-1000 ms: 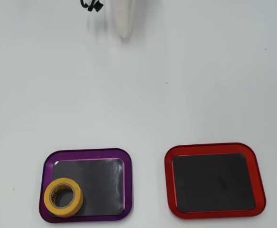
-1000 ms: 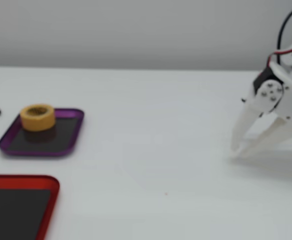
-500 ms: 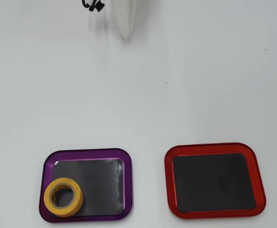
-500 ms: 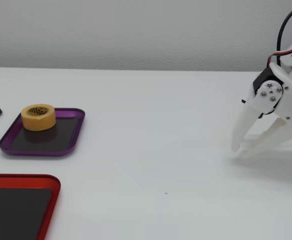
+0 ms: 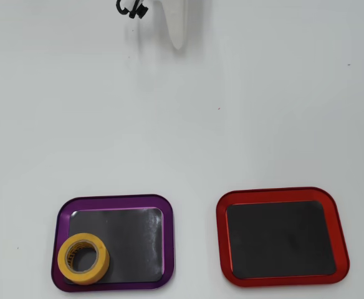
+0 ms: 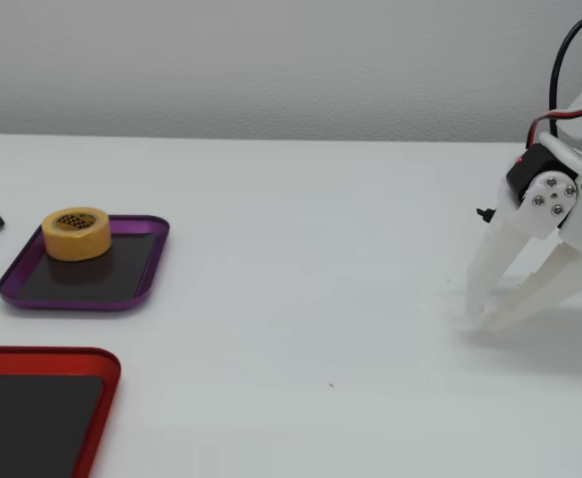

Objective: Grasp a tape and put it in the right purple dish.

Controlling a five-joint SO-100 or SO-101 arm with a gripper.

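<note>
The tape (image 5: 83, 258) is lying flat in the purple dish (image 5: 116, 202), at its lower-left corner in the overhead view. The jaws (image 6: 478, 316) are shut and empty, tips down near the worktop (image 6: 301, 259), well apart from it.

You see the tape (image 5: 83, 258), a small yellow roll with a printed cardboard core, lying flat with its hole facing up inside the purple dish (image 5: 168, 237); in the fixed view the tape (image 6: 77, 233) sits at the dish's (image 6: 122, 297) far-left corner. In the overhead view it rests in the lower-left corner, overlapping the rim there. Your dish is a square tray with rounded corners, a shiny purple rim and a dark flat centre, lying flat at the lower left of the overhead view
</note>
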